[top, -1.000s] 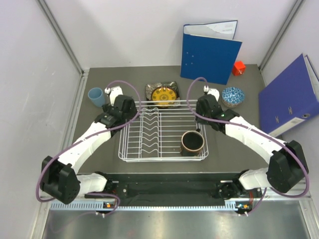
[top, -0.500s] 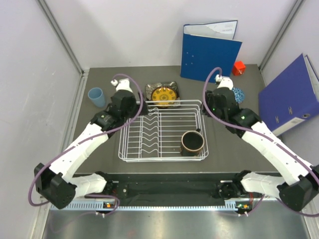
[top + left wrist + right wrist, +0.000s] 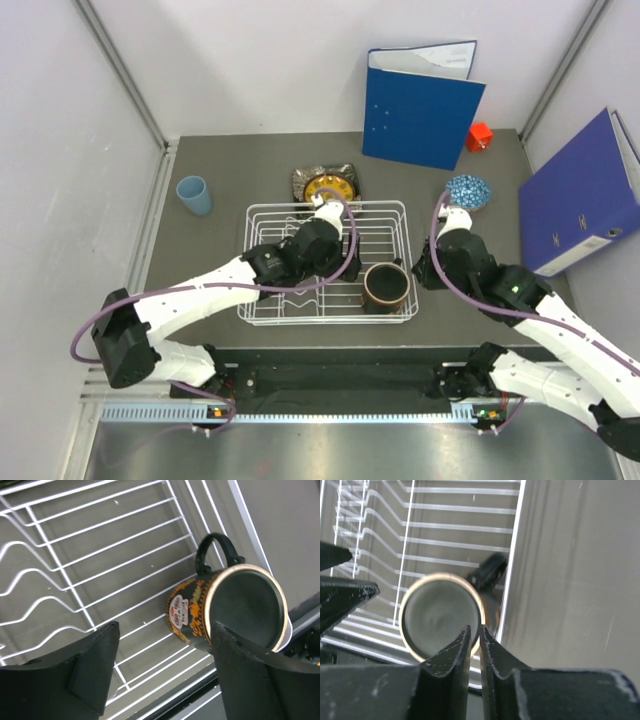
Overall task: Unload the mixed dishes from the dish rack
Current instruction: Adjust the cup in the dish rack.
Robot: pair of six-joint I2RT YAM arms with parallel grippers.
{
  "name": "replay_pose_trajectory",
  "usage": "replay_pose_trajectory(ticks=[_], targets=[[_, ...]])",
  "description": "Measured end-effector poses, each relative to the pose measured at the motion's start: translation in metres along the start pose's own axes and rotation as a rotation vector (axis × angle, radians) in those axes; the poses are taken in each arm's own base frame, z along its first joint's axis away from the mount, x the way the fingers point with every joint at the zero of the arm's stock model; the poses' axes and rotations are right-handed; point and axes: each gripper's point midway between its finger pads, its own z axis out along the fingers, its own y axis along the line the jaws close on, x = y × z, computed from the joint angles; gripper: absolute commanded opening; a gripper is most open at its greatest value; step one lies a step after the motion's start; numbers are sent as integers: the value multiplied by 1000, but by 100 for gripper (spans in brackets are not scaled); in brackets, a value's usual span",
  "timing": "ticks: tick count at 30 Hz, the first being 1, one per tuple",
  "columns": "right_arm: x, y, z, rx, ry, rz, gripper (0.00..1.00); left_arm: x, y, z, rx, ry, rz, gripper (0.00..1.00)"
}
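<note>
The white wire dish rack (image 3: 270, 300) holds only the dark brown mug (image 3: 385, 285), at its front right. My left gripper (image 3: 340, 268) is open and empty over the rack, just left of the mug (image 3: 220, 607); its midpoint (image 3: 165, 680) lies beside the mug in its wrist view. My right gripper (image 3: 424, 270) is shut and empty at the rack's right edge; its tips (image 3: 474, 632) hang above the mug's rim (image 3: 440, 615). The yellow dish (image 3: 329, 190) lies on the black plate (image 3: 302, 180) behind the rack. The light blue cup (image 3: 194, 195) stands back left, the speckled bowl (image 3: 467, 191) back right.
A blue binder (image 3: 420, 100) stands at the back and another (image 3: 580, 200) leans at the right wall. A small red block (image 3: 480, 135) sits at the back right. The rack's wavy dividers (image 3: 75, 595) lie under my left gripper.
My left arm has swung from the rack's back left corner to over the rack beside the mug. My right arm has come from the bowl forward to the rack's right edge.
</note>
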Motion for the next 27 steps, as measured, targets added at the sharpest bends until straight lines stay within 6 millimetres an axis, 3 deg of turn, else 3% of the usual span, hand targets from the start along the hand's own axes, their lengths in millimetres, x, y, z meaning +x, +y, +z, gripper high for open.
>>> replay_pose_trajectory(ticks=[6,9,17,27], targets=[[38,4,5,-7,91,-4,4,20,-14,0,38,31,9,53],[55,6,9,8,144,-24,0,27,-22,-2,56,42,22,48],[58,6,11,49,131,-24,0,40,-19,-1,34,57,32,43],[57,15,20,51,116,-17,0,49,15,-10,-83,32,34,46]])
